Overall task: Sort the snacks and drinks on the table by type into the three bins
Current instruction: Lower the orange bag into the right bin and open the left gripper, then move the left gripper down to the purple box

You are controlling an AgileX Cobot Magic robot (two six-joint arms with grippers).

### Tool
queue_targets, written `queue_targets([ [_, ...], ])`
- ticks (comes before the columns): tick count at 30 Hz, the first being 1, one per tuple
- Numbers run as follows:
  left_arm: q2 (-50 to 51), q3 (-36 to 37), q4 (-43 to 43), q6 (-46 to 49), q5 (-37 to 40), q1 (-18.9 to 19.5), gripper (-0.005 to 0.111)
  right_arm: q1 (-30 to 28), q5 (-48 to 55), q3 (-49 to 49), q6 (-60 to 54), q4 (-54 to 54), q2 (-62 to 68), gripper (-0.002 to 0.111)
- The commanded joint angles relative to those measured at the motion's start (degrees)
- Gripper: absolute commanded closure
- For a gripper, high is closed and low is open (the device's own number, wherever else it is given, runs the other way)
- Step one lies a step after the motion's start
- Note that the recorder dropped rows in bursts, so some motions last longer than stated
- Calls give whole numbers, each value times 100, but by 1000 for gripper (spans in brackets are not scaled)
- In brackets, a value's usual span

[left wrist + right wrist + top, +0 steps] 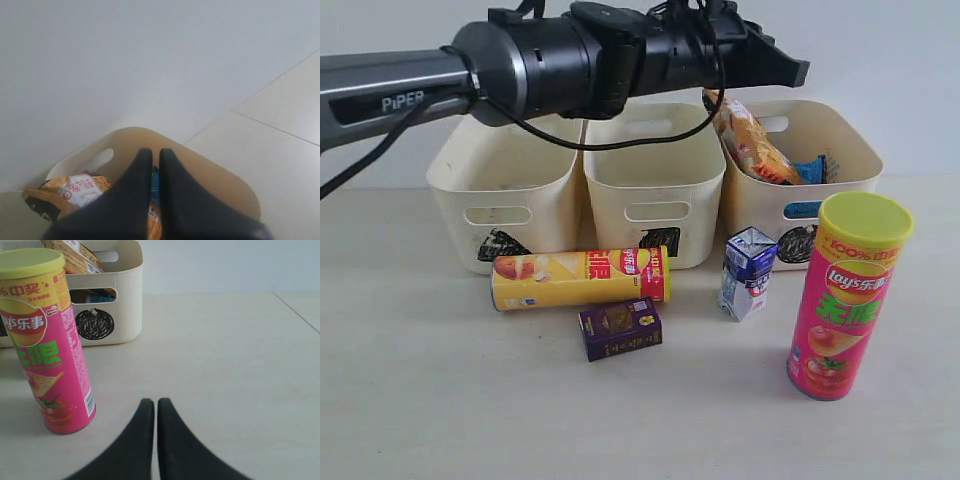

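Three cream bins stand in a row at the back: left (470,185), middle (655,170) and right (855,150). The right bin (220,172) holds an orange bag (750,140) (75,192) and a blue-and-white bag (815,170). My left gripper (798,70) (155,152) hovers over that bin, shut, with nothing seen between its fingers. A yellow-and-red tube (580,278) lies on its side before the bins. The small carton (748,272) and the pink tube (850,295) (50,345) stand upright. My right gripper (155,402) is shut, well above the table beside the pink tube.
A small purple box (620,328) lies in front of the yellow tube. The left arm (550,60) stretches across above the left and middle bins. The right bin (125,300) carries a scribbled black circle mark (95,324).
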Motion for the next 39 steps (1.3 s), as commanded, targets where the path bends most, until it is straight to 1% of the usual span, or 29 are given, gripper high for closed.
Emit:
queue_targets([
  [1,-395,338,572,-128,808,-62,102,9,-38,25,0,-20,-32,108],
  [2,-463,394,820,-334,992,-52,102,9,-38,25,0,-20,-32,108],
  [3,-562,431,1409,-772,1296,-52,102,9,-38,25,0,-20,-32,108],
  [6,-776,431,2810,-1969,2029,-52,102,9,-38,25,0,-20,-32,108],
  [7,-880,431,3585,-2529,2545,-52,102,9,-38,25,0,-20,-32,108],
  [8,-955,431,4034,-2870,2900,-52,102,9,-38,25,0,-20,-32,108],
  [9,-1060,431,4428,-3218,3382,-52,102,9,-38,25,0,-20,-32,108],
  [10,-1107,431,4572,-3267,3673,-52,102,9,-38,25,0,-20,-32,108],
  [14,-1360,431,4882,-3353,4682,-52,102,9,-38,25,0,-20,-32,108],
  [16,-1447,431,4980,-3397,4940,-52,102,9,-38,25,0,-20,-32,108],
  [20,-1631,460,5498,-3850,5425,-52,102,9,-38,25,0,-20,-32,108],
  [23,-1783,704,5580,-3900,5781,-52,102,9,-38,25,0,-20,-32,108],
  [28,-2175,1444,5638,-3900,5864,-52,102,9,-38,25,0,-20,-32,108],
  [33,-2716,2273,5754,-3776,5545,-52,102,9,-38,25,0,-20,-32,108],
  [39,-2882,2935,5754,-3450,5712,-52,102,9,-38,25,0,-20,-32,108],
])
